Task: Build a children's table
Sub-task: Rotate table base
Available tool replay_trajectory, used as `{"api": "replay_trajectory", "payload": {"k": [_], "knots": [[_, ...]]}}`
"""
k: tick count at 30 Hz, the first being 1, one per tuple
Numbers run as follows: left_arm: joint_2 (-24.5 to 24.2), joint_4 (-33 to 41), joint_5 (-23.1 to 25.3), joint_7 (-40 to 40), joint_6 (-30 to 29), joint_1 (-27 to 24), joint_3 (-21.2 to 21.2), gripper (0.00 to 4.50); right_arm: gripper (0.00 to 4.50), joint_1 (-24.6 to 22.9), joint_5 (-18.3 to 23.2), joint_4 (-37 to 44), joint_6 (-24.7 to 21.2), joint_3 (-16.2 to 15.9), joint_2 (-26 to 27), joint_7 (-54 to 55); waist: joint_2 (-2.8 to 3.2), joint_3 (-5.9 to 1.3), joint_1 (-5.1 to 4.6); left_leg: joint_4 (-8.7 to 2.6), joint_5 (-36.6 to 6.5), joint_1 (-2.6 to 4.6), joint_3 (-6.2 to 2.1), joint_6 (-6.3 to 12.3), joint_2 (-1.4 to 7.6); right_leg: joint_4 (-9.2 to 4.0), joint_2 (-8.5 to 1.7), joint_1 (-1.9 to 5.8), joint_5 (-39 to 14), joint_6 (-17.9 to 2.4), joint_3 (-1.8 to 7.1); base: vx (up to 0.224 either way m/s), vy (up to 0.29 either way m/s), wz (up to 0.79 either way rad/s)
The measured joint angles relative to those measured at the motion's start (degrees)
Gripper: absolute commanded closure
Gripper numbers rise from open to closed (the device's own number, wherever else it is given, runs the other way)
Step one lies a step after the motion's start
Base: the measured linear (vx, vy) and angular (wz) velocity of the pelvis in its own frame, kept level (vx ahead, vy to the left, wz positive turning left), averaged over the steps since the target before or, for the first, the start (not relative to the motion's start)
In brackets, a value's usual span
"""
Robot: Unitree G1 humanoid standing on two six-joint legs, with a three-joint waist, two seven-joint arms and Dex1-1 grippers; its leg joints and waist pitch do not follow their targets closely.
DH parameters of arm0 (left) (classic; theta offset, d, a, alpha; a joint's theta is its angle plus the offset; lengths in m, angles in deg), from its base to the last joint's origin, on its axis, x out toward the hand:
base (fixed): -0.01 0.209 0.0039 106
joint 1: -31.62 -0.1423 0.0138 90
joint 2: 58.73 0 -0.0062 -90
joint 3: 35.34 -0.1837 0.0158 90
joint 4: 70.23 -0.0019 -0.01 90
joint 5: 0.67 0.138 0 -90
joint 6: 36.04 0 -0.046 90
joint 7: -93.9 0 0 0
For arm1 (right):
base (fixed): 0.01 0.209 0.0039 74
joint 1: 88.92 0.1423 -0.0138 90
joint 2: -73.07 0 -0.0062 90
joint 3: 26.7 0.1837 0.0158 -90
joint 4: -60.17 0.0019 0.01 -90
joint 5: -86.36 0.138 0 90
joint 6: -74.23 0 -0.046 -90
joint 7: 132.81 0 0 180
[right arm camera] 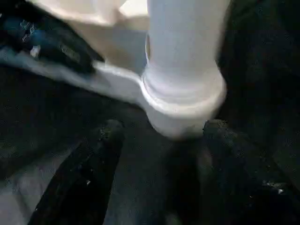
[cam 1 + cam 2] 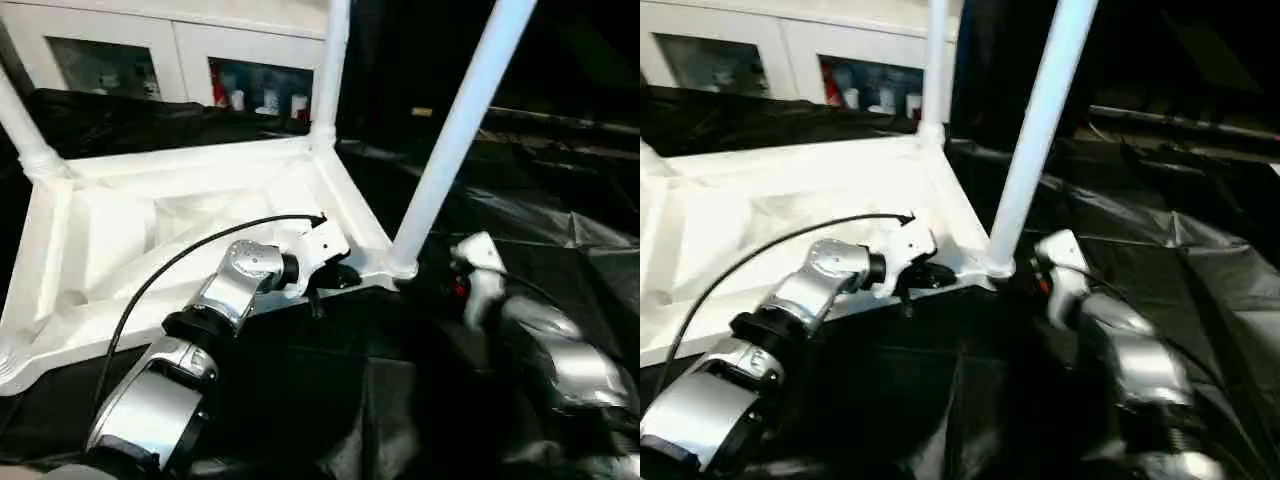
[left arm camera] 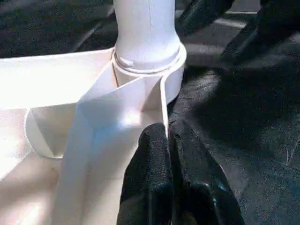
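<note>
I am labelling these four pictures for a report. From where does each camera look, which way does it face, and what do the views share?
Left eye view: on the head, looking forward and down at the upturned tabletop; both silver forearms show.
Right eye view: same head, set slightly aside, same scene.
Left wrist view: on the left wrist, looking along the left gripper, shut on the tabletop's rim, toward the near leg.
Right wrist view: on the right wrist, looking between the spread fingers of the right gripper at that leg's corner socket.
Shared: all four show this leg.
</note>
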Motion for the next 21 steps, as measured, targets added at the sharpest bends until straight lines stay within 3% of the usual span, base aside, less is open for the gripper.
{"api": "replay_trajectory", "payload": {"k": [4,5,6,9,11,17,19,21], "knots": [[-0.36,0.81,-2.35,0.11,0.85,-0.76,2.22,4.5,1.48,-0.53,2.05,1.93,-0.87,2.07,-4.01,-4.63,-0.19,0.11,-0.14,0.08,0.17,-0.29,0.02,0.27,0.15,0.39,0.08,-0.48,-0.16,0.14,-0.04,0.0,0.0,0.0],[-0.41,2.23,-3.91,0.6,1.32,-1.17,3.67,4.12,1.41,-0.74,2.74,2.74,-1.17,2.26,-4.43,-5.38,-0.2,0.12,-0.11,0.14,0.18,-0.47,0.01,0.29,0.19,0.47,0.1,-0.64,-0.16,0.13,-0.08,0.0,0.0,0.0],[-0.32,3.69,-4.9,0.63,1.32,-1.21,4.4,4.12,1.38,-0.83,3.19,3.49,-1.56,2.23,-4.45,-6.04,-0.2,0.12,-0.09,0.23,0.18,-0.58,-0.01,0.3,0.25,0.51,0.12,-0.71,-0.16,0.13,-0.1,0.0,0.0,0.0],[-1.16,10.91,-7.78,0.43,-2.02,-2.36,6.37,4.02,1.38,-1.24,5.19,6.2,-3.15,1.9,-3.46,-7.28,-0.22,0.12,-0.19,0.41,0.17,-0.63,-0.01,0.3,0.3,0.57,0.13,-0.71,-0.16,0.13,-0.1,0.0,0.0,0.0],[-2.35,15.62,-8.64,0.07,-5.0,-4.33,7.25,3.7,1.38,-1.67,6.04,7.93,-3.64,0.89,-2.87,-7.43,-0.24,0.14,-0.27,0.47,0.17,-0.64,0.0,0.28,0.3,0.58,0.12,-0.71,-0.15,0.12,-0.08,0.0,0.0,0.0],[-8.72,34.27,-13.03,0.85,-18.13,-15.3,11.5,3.32,1.38,-1.85,7.1,10.53,-5.6,-4.6,4.49,-6.32,-0.63,0.35,-0.27,0.82,0.0,-0.72,0.01,-0.03,0.46,0.86,0.15,-0.71,-0.15,0.12,-0.14,0.0,0.0,0.0],[-10.66,38.8,-13.88,1.24,-20.94,-17.47,12.97,3.12,1.38,-1.06,7.12,10.49,-5.64,-4.88,6.11,-5.17,-0.73,0.39,-0.19,0.86,0.0,-0.71,0.07,-0.03,0.46,0.88,0.12,-0.67,-0.15,0.12,-0.08,0.0,0.0,0.0],[-13.33,46.2,-15.17,2.23,-24.01,-22.77,16.0,3.01,1.38,1.44,6.7,8.82,-4.52,-4.9,10.59,-1.6,-1.21,0.43,-0.62,0.93,0.01,-0.62,0.12,-0.05,0.46,1.14,0.11,-0.72,-0.16,0.14,0.0,0.0,0.0,0.0]]}}
